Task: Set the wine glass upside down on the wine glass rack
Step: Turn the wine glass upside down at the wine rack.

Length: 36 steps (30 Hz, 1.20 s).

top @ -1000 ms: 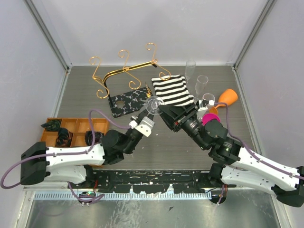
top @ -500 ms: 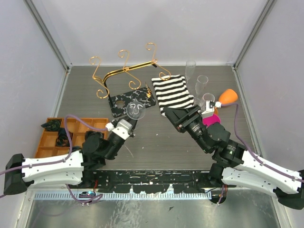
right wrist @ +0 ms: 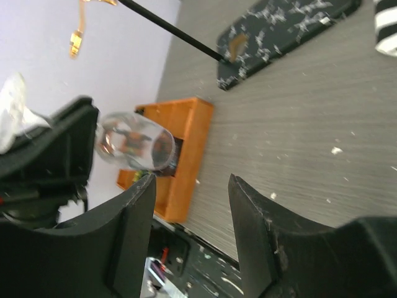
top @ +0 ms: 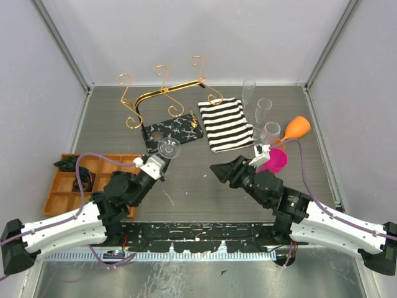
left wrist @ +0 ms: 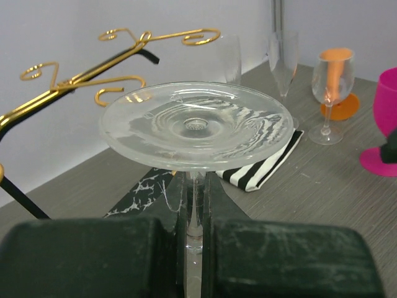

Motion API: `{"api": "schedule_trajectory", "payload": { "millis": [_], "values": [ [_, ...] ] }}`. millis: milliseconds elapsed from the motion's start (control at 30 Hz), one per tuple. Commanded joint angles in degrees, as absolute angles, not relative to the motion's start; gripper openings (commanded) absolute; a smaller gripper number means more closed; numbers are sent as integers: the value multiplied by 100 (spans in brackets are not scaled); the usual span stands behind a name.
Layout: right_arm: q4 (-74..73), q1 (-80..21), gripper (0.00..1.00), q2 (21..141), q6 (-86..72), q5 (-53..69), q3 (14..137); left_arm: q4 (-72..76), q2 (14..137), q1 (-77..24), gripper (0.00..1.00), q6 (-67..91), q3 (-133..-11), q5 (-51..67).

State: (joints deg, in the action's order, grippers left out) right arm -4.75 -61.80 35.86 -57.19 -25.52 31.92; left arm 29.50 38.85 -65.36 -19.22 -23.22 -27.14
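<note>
My left gripper (top: 156,164) is shut on the stem of the clear wine glass (top: 169,148), near the front edge of the rack's black marbled base (top: 173,131). In the left wrist view the stem (left wrist: 195,208) is pinched between my fingers (left wrist: 229,205), with the round foot (left wrist: 197,123) on the far side. The bowl is hidden there. The gold wire rack (top: 164,92) stands at the back left, its scroll hooks (left wrist: 80,77) beyond the glass. My right gripper (top: 221,171) is open and empty. Its wrist view shows the bowl (right wrist: 133,149) beside the left gripper (right wrist: 56,155).
A black-and-white striped cloth (top: 225,123) lies right of the rack base. Several clear glasses (top: 264,108), an orange glass (top: 296,128) and a pink cup (top: 275,160) stand at the back right. An orange compartment tray (top: 87,177) sits at the left.
The left gripper has carried the wine glass left and nearer, away from the right gripper. The right gripper has drawn back from the glass and now stands open.
</note>
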Motion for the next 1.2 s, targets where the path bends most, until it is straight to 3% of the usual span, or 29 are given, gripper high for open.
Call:
{"api": "schedule_trajectory", "payload": {
  "millis": [0, 200, 667, 900, 1167],
  "values": [
    [-545, -6184, 56, 3315, -5771, -2454, 2937, 3193, 4018, -5805, 0, -1199, -2237, -1702],
    [-748, -6181, 56, 3200, -5740, -2641, 2877, 3355, 4088, -5118, 0, -910, -2185, -1141],
    [-629, -6179, 56, 3566, -5614, -2468, 2977, 2564, 2893, -3488, 0, -74, -1971, -399],
    [-606, -6180, 56, 3417, -5678, -2467, 2831, 2750, 2966, -3290, 0, 123, -1817, -312],
    [-718, -6184, 56, 3271, -5551, -2749, 2784, 3371, 4138, -3314, 0, 540, -2225, 865]
  ]
}}
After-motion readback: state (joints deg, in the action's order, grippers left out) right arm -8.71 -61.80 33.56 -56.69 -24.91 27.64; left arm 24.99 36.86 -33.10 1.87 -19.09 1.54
